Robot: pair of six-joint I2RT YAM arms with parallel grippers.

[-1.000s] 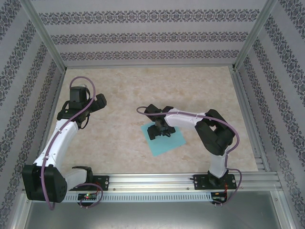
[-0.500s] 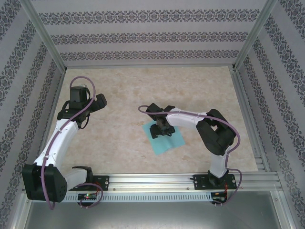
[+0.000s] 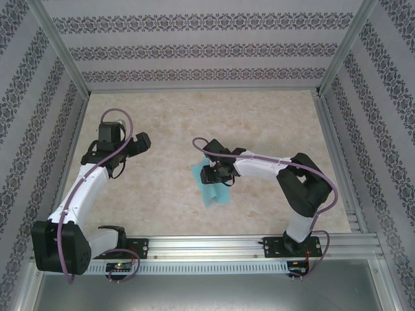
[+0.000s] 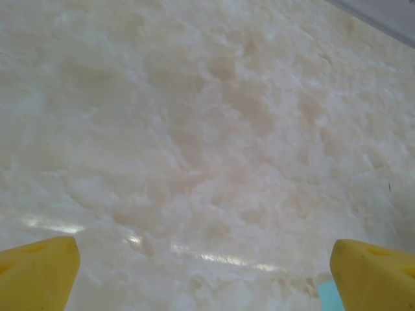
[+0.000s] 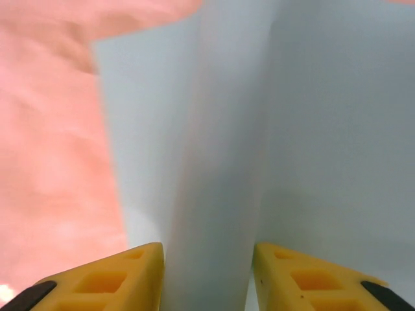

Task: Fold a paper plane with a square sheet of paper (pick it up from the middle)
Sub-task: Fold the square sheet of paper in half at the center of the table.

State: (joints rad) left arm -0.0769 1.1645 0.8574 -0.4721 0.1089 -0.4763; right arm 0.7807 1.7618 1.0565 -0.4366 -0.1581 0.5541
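Note:
The square sheet of paper (image 3: 214, 192), teal-blue, lies near the table's middle, buckled into a narrow shape. My right gripper (image 3: 217, 175) stands over its middle. In the right wrist view a raised ridge of the paper (image 5: 214, 162) runs up between the yellow fingers (image 5: 130, 272), which touch it on both sides; the right gripper (image 5: 207, 275) is shut on that ridge. My left gripper (image 3: 145, 140) hovers to the left, apart from the sheet. In the left wrist view the left gripper (image 4: 206, 275) is wide open over bare table, with a corner of the paper (image 4: 329, 298) by its right finger.
The marble-patterned table (image 3: 272, 116) is boxed in by aluminium rails (image 3: 214, 241) and patterned walls (image 3: 194, 52). Free surface lies behind and to both sides of the sheet.
The right gripper has closed on the sheet's middle, bunching it into a ridge, and the sheet now looks narrower and sits further left. The left gripper has shifted slightly right.

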